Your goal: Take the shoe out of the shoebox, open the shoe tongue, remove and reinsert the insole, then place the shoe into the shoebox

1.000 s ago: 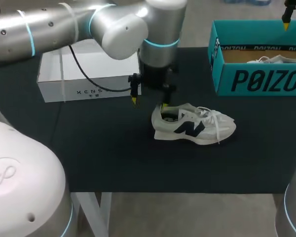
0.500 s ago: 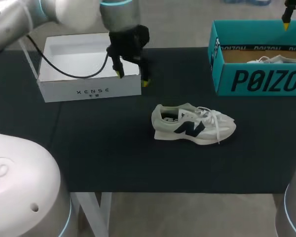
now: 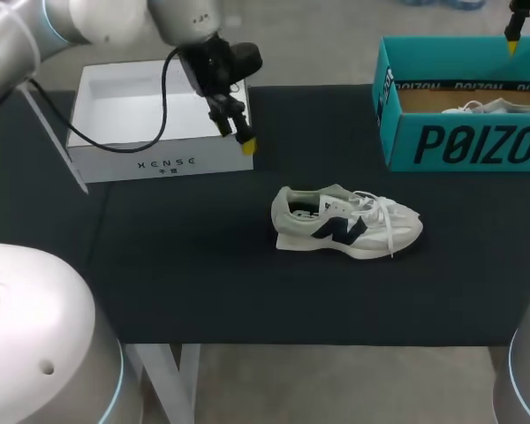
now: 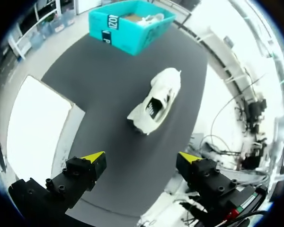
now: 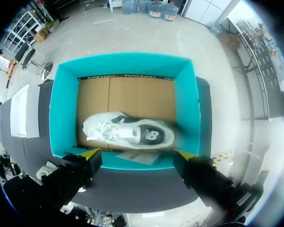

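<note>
Left claw, fingers spread wide and empty, hangs over the white box corner; grey shoe stands mid-tabletop, well apart. Right claw, likewise wide and empty, hovers above the teal shoebox, which contains a second shoe.

Two shoes, a loose shoe and a boxed shoe, one teal shoebox, one white box.

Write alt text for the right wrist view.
A white shoe sits upright inside an open teal shoebox with a brown cardboard floor. The right claw hangs open above the box, holding nothing.
</note>
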